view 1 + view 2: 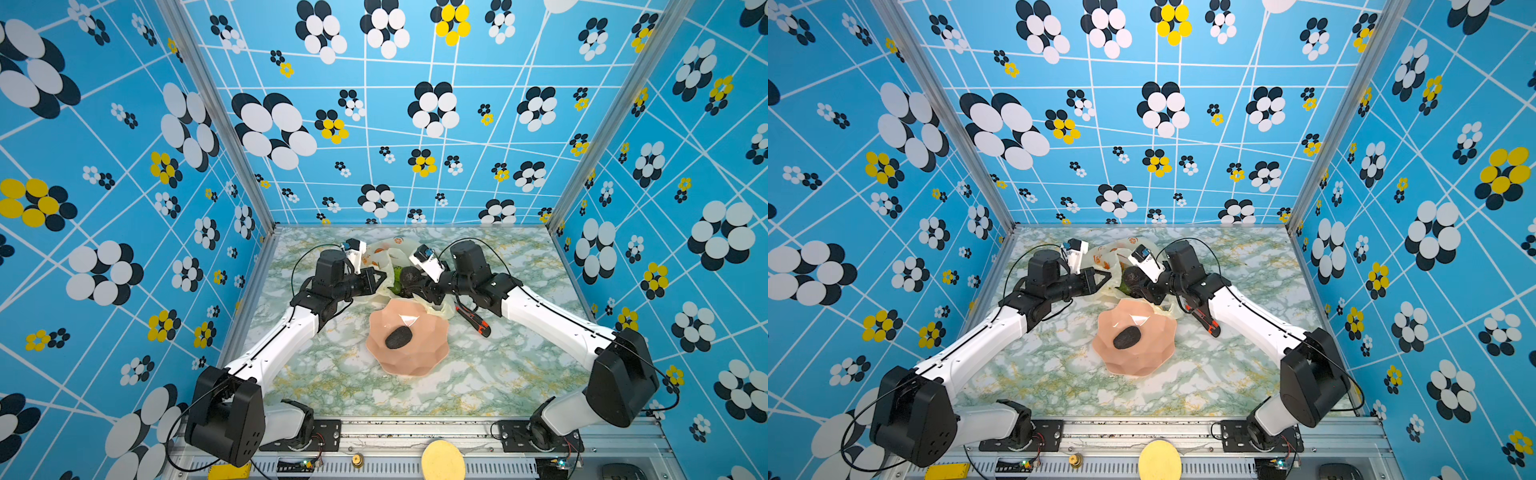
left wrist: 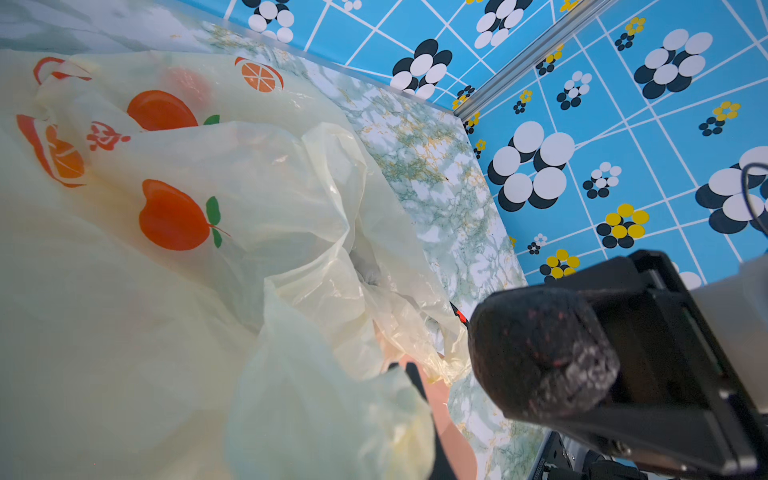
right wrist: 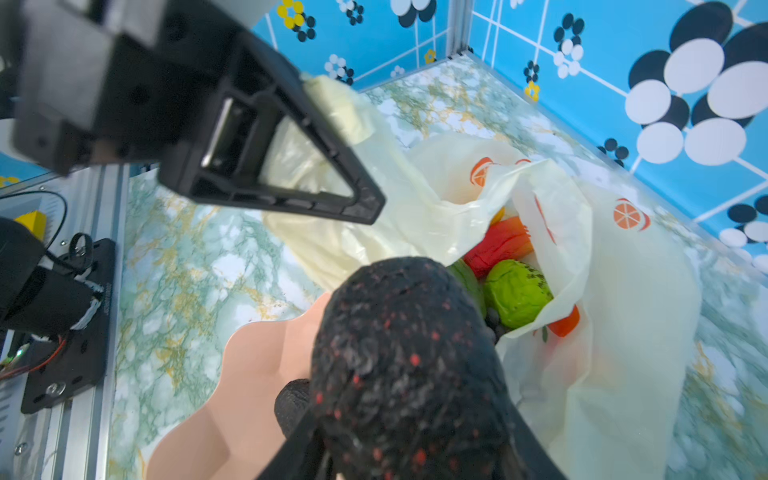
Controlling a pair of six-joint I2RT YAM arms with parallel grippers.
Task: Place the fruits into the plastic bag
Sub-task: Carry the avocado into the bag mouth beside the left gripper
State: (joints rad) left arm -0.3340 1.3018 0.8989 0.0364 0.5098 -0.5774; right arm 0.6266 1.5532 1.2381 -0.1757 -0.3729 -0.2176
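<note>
right gripper clamped a rough black oval above the cream bag; left gripper pinched its rim. Right wrist view showed green ball inside, left wrist only the bag's outside.

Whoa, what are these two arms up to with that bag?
They are packing toy fruit into a plastic bag. The left claw is shut on the bag's edge, holding its mouth open. The right claw grips a rough black fruit right by that opening. A green ball and a red fruit already lie inside. A second black fruit waits in the pink dish.
</note>
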